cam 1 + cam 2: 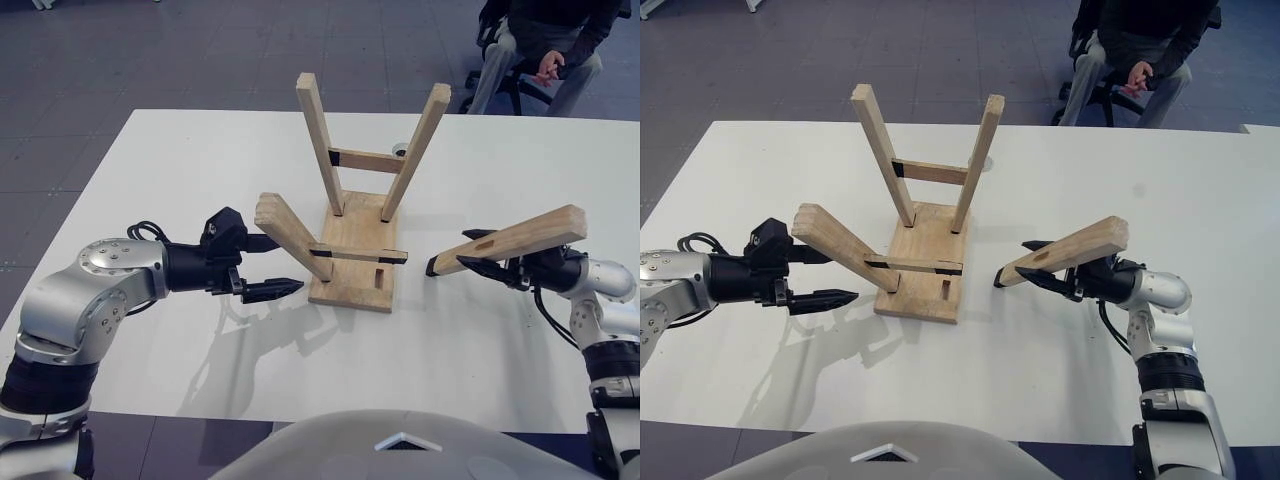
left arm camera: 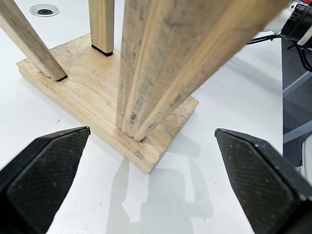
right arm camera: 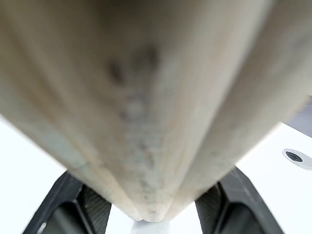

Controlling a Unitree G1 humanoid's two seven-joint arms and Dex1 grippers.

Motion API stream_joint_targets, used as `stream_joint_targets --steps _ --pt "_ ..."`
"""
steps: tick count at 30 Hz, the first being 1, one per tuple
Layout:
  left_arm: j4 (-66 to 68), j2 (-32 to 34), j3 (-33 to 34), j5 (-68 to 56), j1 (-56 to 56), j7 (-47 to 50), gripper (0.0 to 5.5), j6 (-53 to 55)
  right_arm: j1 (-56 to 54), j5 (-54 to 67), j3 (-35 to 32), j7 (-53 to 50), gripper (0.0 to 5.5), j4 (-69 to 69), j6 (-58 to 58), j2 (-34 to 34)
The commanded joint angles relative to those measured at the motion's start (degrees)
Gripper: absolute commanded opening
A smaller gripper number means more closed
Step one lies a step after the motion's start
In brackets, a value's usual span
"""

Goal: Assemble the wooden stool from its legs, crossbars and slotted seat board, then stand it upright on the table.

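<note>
Table (image 1: 200,170): white top is carrying the whole job.
Left gripper (image 1: 287,265): is hovering low at the board's near left side, fingers standing wide apart and holding nothing; the near leg is sitting between and beyond the two pads.
Right gripper (image 1: 480,252): is clamping the loose leg, one finger on its far side and one on its near side.
Loose leg (image 1: 515,238): is lying tilted to the right of the board and apart from it, dark-capped low end pointing at the board, other end rising to the right; contact with the table cannot be judged.
Seat board (image 1: 352,225): is lying flat at mid-table.
Slot (image 1: 381,277): is showing open in the board's near right part.
Near leg (image 1: 290,235): is standing on the board's near left corner, leaning out to the left.
Near crossbar (image 1: 362,256): is running rightward from that leg, free end hanging above the board.
Far left leg (image 1: 320,145): is rising from the board's far end, tilting left.
Far right leg (image 1: 417,150): is rising beside it, tilting right.
Far crossbar (image 1: 368,160): is joining those two.
Cable port (image 1: 400,148): is sitting in the table behind them.
</note>
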Motion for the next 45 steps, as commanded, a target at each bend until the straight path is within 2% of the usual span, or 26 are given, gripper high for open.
stream_joint_targets --steps 1,7,11,22,45 --pt "0.9 0.8 -0.4 1.2 -1.9 -1.0 4.75 -0.7 5.9 -8.7 5.1 0.0 2.02 2.4 5.8 -2.4" --pt "1.6 0.7 -0.9 1.9 -2.7 -1.8 4.75 -0.6 7.1 -1.4 4.7 -6.0 2.02 -22.8 15.0 -1.6" --pt "1.7 0.6 -1.2 2.0 -3.1 -2.0 4.75 -0.4 8.3 0.2 4.4 -9.1 2.02 -31.4 19.4 -0.8" --pt "0.6 0.3 -1.0 1.6 -2.4 -1.4 4.75 0.1 1.1 0.4 1.3 -10.0 2.02 -32.5 22.4 -1.0" --pt "1.0 0.8 -2.0 1.4 -4.5 -2.2 4.75 1.7 3.9 -4.1 5.8 -10.4 2.02 -30.0 20.3 5.7"
